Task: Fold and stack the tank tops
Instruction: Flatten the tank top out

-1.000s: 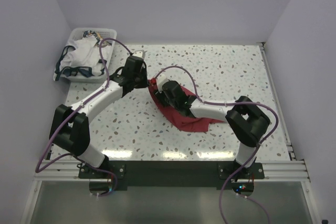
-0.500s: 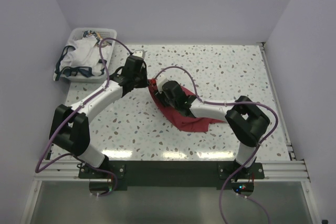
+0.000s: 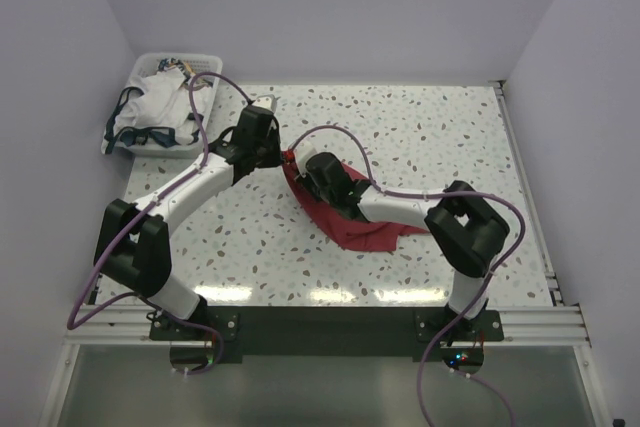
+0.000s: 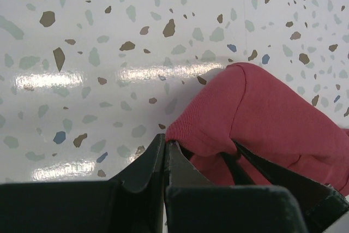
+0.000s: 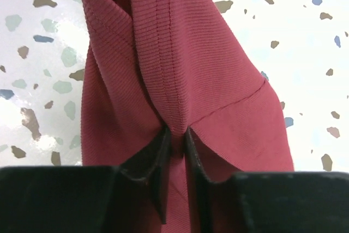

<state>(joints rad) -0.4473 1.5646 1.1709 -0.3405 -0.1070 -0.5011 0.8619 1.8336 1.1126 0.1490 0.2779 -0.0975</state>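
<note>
Red tank top [image 3: 362,232] on the table [image 3: 450,137], left gripper [image 4: 165,147] closed on its edge and right gripper [image 5: 175,135] clamped on a raised fold, probably to spread it for folding; white tank top [image 3: 160,107] lies in the basket [image 3: 203,55].

We see bright, even light from overhead. Glare streaks the glossy table [image 3: 330,294] along its near edge; wrist views are sharp, whites washed out.

1. Seen from above, the right arm [image 3: 400,209] lies across the dark red tank top [image 3: 355,235], hiding its middle.
2. At the right wrist, the cloth runs past the top and bottom edges.
3. The white tank top [image 3: 150,107] sits bunched in the basket [image 3: 140,152], its print too small to read.
</note>
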